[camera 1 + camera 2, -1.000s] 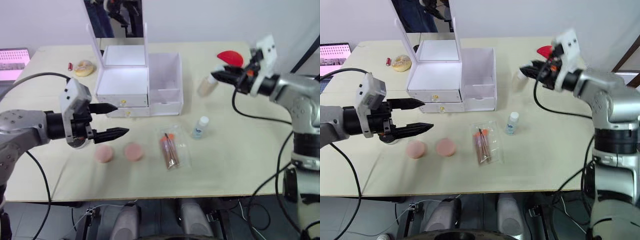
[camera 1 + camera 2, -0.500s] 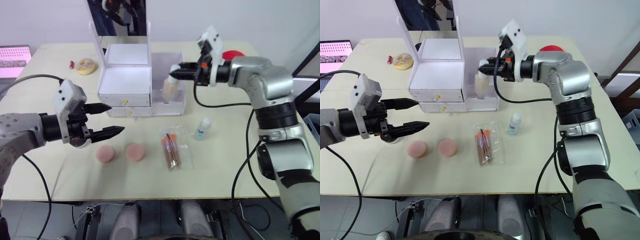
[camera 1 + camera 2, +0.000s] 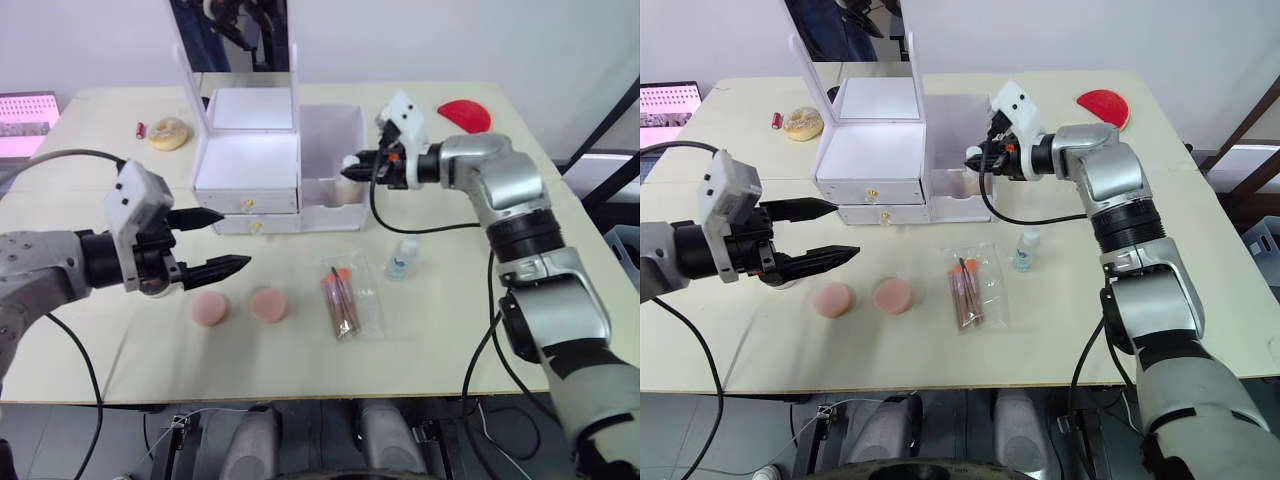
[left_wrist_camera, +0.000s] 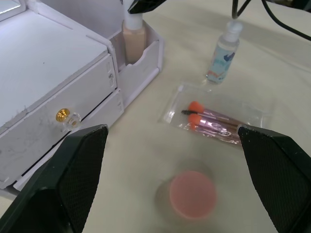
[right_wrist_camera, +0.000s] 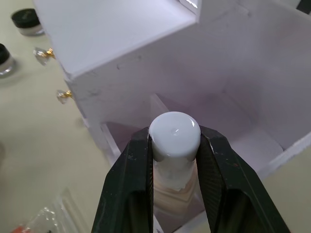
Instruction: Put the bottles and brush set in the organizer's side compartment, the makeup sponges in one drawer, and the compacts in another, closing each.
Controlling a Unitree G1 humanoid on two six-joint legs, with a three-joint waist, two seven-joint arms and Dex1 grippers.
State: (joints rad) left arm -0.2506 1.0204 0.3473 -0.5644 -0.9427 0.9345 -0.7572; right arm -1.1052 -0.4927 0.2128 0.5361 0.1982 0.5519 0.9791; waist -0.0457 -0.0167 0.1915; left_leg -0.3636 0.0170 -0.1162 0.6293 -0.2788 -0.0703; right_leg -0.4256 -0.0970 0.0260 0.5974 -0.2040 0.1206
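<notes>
Nearest the table's front edge lie the two pale pink makeup sponges (image 3: 209, 308) (image 3: 267, 304), side by side and just apart, with the brush set (image 3: 344, 297) at their 3 o'clock, a flat clear pouch lying lengthwise toward the organizer, its orange-tipped brushes inside. The left gripper (image 3: 218, 243) hovers at about 10 o'clock of the sponges, above the table in front of the drawers, its two black fingers spread wide with nothing between them. At 1 o'clock of the pouch the short clear bottle (image 3: 402, 256) with its white cap stands upright on the table, apart from everything else. Beyond these stands the white organizer (image 3: 248, 172), both stacked drawers pushed in, each with a small gold knob (image 4: 62, 115), and the upright mirror (image 3: 234, 35) rising from its back. The side compartment (image 3: 331, 136) adjoins the drawers at their 3 o'clock. The right gripper (image 3: 352, 165) reaches in from 3 o'clock and is clamped on the white cap of the taller beige bottle (image 4: 133, 41), which stands upright in the compartment's low front pocket. Two black-lidded compacts (image 5: 23, 21) (image 5: 4, 59) appear in the right wrist view, on the table near the drawer fronts. Farthest back, a yellowish puff (image 3: 168, 132) sits at 10 o'clock of the organizer and a red half-circle piece (image 3: 464, 114) at its 2 o'clock.
</notes>
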